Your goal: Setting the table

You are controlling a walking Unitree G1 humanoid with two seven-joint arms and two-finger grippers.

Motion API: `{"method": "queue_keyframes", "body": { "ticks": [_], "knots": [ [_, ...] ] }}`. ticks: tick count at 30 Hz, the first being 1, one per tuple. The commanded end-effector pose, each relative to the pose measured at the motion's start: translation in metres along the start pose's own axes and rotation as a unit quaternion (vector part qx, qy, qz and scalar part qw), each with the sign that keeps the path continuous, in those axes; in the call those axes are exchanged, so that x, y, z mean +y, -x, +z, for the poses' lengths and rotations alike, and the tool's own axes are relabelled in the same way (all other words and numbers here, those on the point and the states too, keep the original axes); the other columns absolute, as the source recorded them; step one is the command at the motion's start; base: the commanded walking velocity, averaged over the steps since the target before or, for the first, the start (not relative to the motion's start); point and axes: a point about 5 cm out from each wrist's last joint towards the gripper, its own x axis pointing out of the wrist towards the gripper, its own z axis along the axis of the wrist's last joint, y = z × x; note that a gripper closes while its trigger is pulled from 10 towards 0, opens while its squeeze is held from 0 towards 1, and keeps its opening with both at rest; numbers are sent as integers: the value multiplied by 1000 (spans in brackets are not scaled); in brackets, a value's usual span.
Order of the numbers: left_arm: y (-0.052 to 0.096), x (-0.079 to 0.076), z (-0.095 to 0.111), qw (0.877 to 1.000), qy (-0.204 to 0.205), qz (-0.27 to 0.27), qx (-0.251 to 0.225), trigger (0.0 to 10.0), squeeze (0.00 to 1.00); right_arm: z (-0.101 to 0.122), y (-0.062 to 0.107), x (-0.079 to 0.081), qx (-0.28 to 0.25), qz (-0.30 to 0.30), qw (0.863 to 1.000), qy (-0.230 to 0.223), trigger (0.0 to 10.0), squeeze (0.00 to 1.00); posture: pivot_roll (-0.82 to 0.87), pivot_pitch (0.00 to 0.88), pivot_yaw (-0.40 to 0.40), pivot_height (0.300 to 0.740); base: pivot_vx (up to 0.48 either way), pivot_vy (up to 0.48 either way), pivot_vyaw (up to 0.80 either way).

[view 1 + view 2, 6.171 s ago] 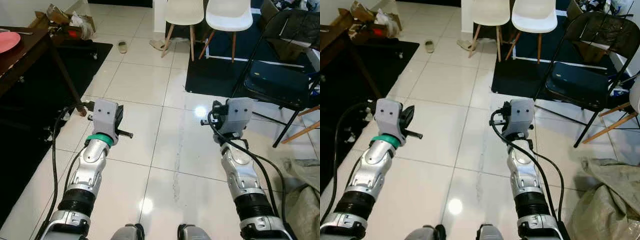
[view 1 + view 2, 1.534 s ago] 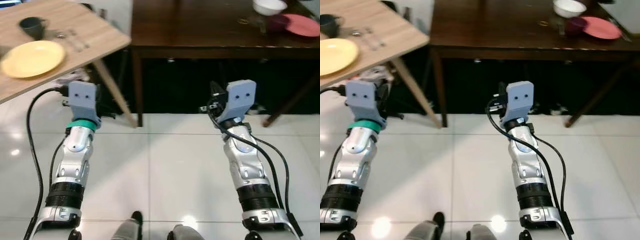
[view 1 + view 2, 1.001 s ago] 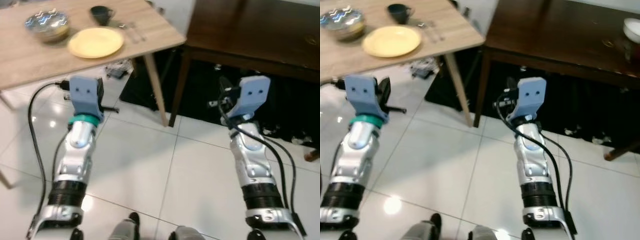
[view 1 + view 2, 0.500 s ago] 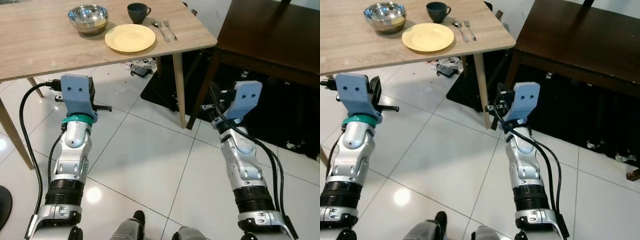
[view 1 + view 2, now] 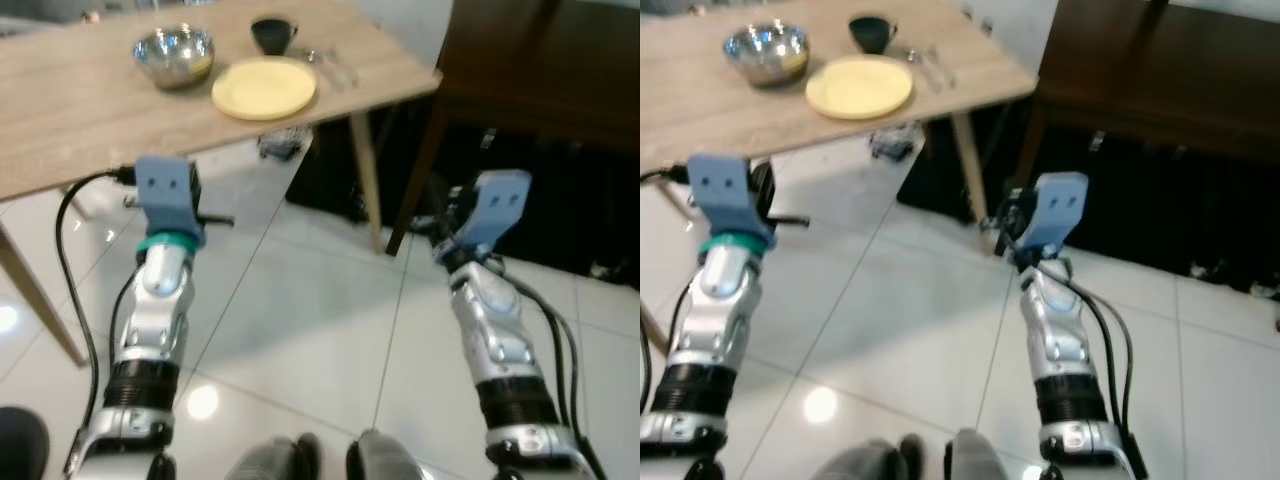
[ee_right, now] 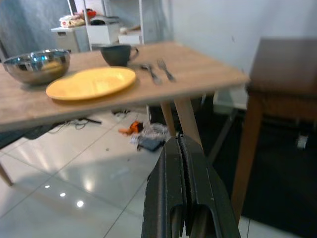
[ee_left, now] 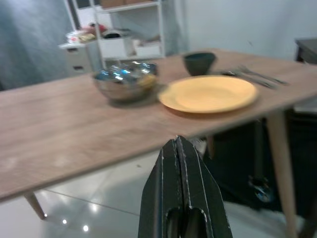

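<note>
Your left claw (image 7: 179,198) and right claw (image 6: 183,198) are both pinched closed on nothing, held low over the tiled floor (image 5: 300,330) (head views blurred). Ahead, the light wood tabletop (image 5: 90,120) carries a yellow plate (image 5: 264,87); beyond it a steel bowl (image 5: 174,54), dark cup (image 5: 272,33), and fork and spoon (image 6: 158,71) beside the plate.
</note>
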Motion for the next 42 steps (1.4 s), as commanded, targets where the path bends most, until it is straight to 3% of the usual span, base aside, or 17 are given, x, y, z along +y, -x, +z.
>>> {"method": "queue_keyframes", "body": {
  "ticks": [1, 14, 42],
  "knots": [
    [2, 7, -5, 1000, -11, 9, 10, 10000, 0, -3, -1, 6, 5, 2, 1000, -7, 10000, 0, -46, 73, 52, 740, 401, 266, 769],
    [4, -6, -10, 999, -16, -31, 29, 10000, 0, -2, 0, 4, -1, -10, 1000, -21, 10000, 0, -51, 71, 54, 740, 81, 38, 0],
    [2, -7, -13, 998, -28, -31, 45, 10000, 0, -2, 0, 5, -1, -8, 1000, -17, 10000, 0, -54, 64, 59, 740, 0, 0, 0]
  ]
}}
